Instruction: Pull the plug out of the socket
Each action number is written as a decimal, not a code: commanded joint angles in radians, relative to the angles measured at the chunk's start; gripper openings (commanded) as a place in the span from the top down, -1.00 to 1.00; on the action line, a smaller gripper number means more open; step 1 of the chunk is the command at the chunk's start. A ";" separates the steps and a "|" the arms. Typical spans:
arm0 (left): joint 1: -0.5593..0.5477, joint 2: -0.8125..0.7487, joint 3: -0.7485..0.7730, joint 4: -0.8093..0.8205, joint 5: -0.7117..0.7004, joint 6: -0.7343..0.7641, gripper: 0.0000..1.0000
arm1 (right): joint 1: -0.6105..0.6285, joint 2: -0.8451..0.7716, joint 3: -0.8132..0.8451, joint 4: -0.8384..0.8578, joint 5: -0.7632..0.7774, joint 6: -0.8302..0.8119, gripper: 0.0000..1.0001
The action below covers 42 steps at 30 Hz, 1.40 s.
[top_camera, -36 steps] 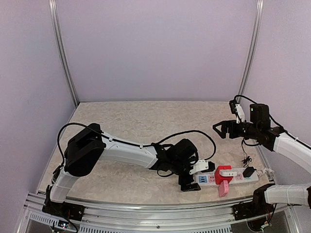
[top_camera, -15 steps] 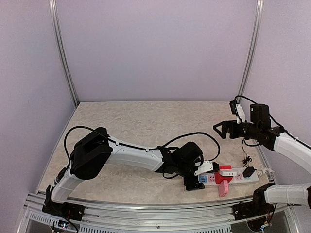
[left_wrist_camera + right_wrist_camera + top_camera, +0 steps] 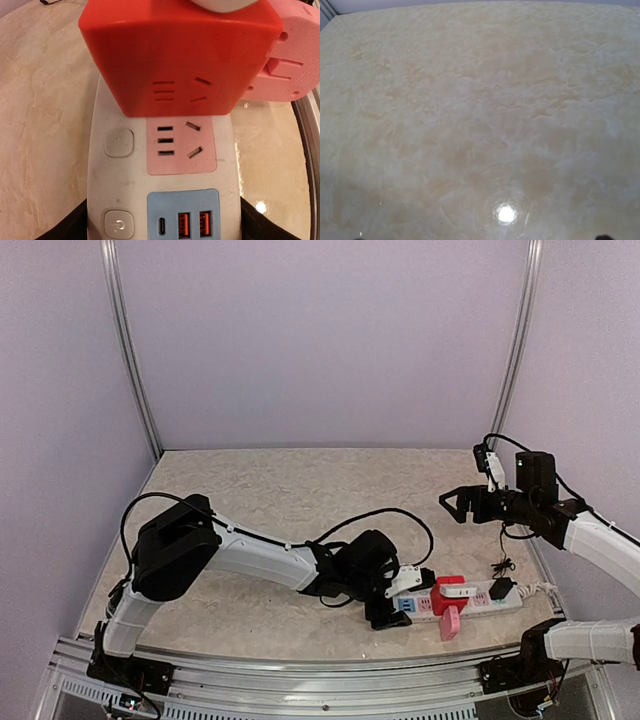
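The socket [image 3: 482, 600], a long white strip with pink and blue outlet faces [image 3: 120, 185], lies near the table's front right. A red cube-shaped plug [image 3: 445, 598] stands in it, with a white piece on top, and fills the upper left wrist view [image 3: 175, 60]. My left gripper [image 3: 400, 608] straddles the strip's left end. Its black fingers [image 3: 67, 227] press against both long sides, so it is shut on the socket [image 3: 162, 225]. My right gripper [image 3: 453, 505] hangs open and empty above the table's right side, well clear of the strip.
A pink adapter [image 3: 450, 623] is plugged into the red plug's near side [image 3: 287, 65]. A black plug [image 3: 500, 589] sits further right in the strip, and a white cord [image 3: 545, 590] leads off its right end. The front rail runs just below. The right wrist view shows only marbled tabletop [image 3: 470, 125].
My left gripper has closed in on the strip's sides and drawn back to the left. The strip with its plugs has slid and turned slightly with it. The right arm has not moved.
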 commanded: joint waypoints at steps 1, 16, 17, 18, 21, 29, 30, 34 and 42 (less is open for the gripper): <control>0.069 -0.094 -0.139 0.026 -0.046 -0.069 -0.43 | -0.010 0.006 0.028 0.001 -0.019 0.003 -0.99; 0.225 -0.281 -0.441 0.065 -0.194 -0.244 -0.36 | -0.013 0.034 0.052 0.013 -0.039 0.000 -0.99; 0.233 -0.294 -0.454 0.061 -0.215 -0.257 -0.36 | -0.013 0.035 0.052 0.014 -0.042 0.002 -0.99; 0.241 -0.303 -0.467 0.057 -0.237 -0.270 -0.36 | -0.014 0.037 0.052 0.017 -0.044 0.002 -0.99; 0.261 -0.324 -0.501 0.039 -0.334 -0.335 -0.35 | -0.014 0.042 0.053 0.020 -0.050 0.003 -0.99; 0.308 -0.378 -0.527 -0.044 -0.550 -0.496 -0.35 | -0.013 0.065 0.049 0.042 -0.066 0.001 -0.99; 0.308 -0.383 -0.524 -0.063 -0.571 -0.519 -0.36 | -0.014 0.070 0.049 0.046 -0.071 0.002 -0.99; 0.286 -0.408 -0.525 -0.126 -0.626 -0.642 -0.36 | -0.012 0.084 0.048 0.059 -0.082 0.001 -0.99; 0.143 -0.398 -0.474 -0.356 -0.709 -0.857 -0.37 | -0.012 0.120 0.032 0.112 -0.118 0.013 -0.99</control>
